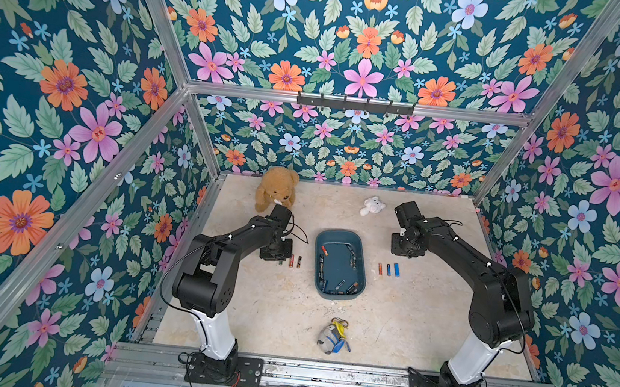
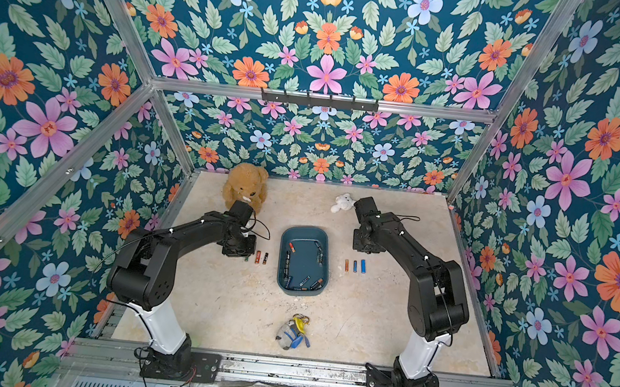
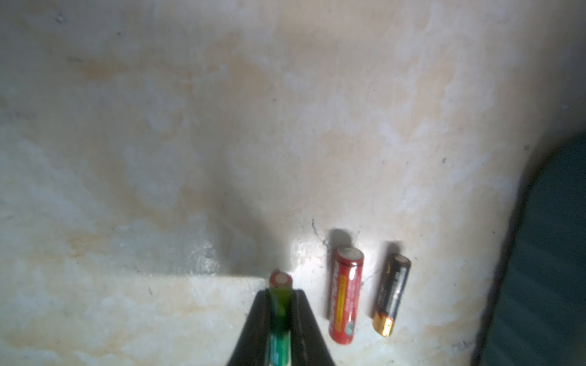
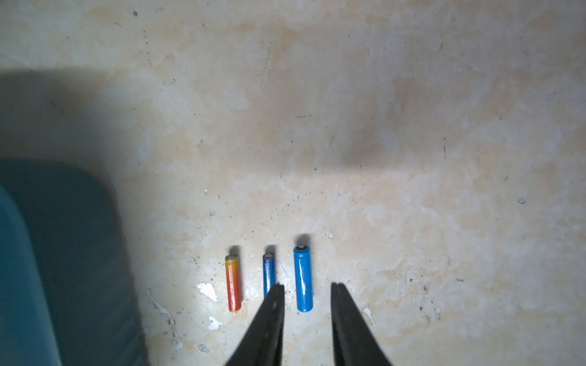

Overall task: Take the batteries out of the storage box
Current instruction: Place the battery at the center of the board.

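Marble-look table [image 1: 404, 322]; teal box [image 1: 337, 232] at centre of frame in both top views, long side running up-down the frame. Inside it batteries [image 1: 342, 286] are seen, bunched at the lower end, a few along the side walls. The task is judged well short of done.

Left gripper [image 3: 281, 293]: closed on a green battery [image 3: 280, 304], held lengthwise between the jaws, low over the table just left of the box. Contact with the table cannot be told. A red battery [image 3: 345, 294] and a black battery [image 3: 391, 294] lie between gripper and box, near each other but apart. Their long axes are parallel to the held one and to the box's long side.

Step judged: green battery to be laid down third in that row. The move turns on the gap to the red battery, close on the box side. Bare table is open toward frame left, so any correction is best made that way. A widening jaw could set the red battery rolling.

Right gripper [image 4: 306, 285]: jaws narrowly parted, nothing held, over the row right of the box: orange battery [image 4: 233, 282], dark blue battery [image 4: 269, 272], bright blue battery [image 4: 302, 279]. Being free, this arm is judged better placed for the next pick.
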Available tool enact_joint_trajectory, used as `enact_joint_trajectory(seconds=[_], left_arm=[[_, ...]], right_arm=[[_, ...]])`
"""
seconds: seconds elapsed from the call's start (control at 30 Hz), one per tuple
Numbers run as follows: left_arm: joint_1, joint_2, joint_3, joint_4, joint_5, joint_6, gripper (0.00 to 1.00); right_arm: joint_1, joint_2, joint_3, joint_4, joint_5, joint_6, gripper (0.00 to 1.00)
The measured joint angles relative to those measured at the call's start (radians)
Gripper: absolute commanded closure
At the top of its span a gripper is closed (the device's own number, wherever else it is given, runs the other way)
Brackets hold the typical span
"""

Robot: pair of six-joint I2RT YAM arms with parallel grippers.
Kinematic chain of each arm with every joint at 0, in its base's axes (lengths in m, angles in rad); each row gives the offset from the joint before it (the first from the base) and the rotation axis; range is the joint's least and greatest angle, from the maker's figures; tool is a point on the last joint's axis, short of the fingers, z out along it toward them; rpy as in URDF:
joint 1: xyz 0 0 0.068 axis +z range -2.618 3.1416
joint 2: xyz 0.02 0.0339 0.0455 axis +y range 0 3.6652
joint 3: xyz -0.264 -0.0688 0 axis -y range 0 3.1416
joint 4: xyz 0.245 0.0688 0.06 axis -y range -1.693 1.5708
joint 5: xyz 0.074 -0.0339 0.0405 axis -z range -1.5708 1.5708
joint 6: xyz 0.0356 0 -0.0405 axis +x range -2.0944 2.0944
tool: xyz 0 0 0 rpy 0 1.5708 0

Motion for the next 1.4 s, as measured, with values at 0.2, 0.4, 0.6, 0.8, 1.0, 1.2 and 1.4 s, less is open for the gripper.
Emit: enact_joint_trajectory(seconds=[0.2, 0.4, 0.6, 0.8, 1.0, 1.2, 1.4], left_arm=[[0.0, 0.008, -0.009, 0.017, 0.006, 0.002, 0.86], [0.0, 0.01, -0.011, 0.022, 0.01, 0.004, 0.86], [0.0, 0.016, -0.015, 0.035, 0.019, 0.004, 0.86], [0.0, 0.025, -0.015, 0.04, 0.02, 0.004, 0.86], [0.0, 0.029, -0.015, 0.043, 0.02, 0.011, 0.83], [0.0, 0.029, -0.017, 0.045, 0.02, 0.019, 0.8], [0.0, 0.024, -0.017, 0.046, 0.019, 0.019, 0.78]], right_arm=[[0.0, 0.0, 0.0, -0.009, 0.003, 0.0, 0.69], [0.0, 0.0, 0.0, -0.013, 0.009, 0.0, 0.69], [0.0, 0.0, 0.0, -0.016, 0.009, 0.0, 0.69], [0.0, 0.0, 0.0, -0.016, 0.01, 0.0, 0.69], [0.0, 0.0, 0.0, -0.016, 0.01, 0.0, 0.69], [0.0, 0.0, 0.0, -0.016, 0.01, 0.0, 0.69], [0.0, 0.0, 0.0, -0.016, 0.01, 0.0, 0.69]])
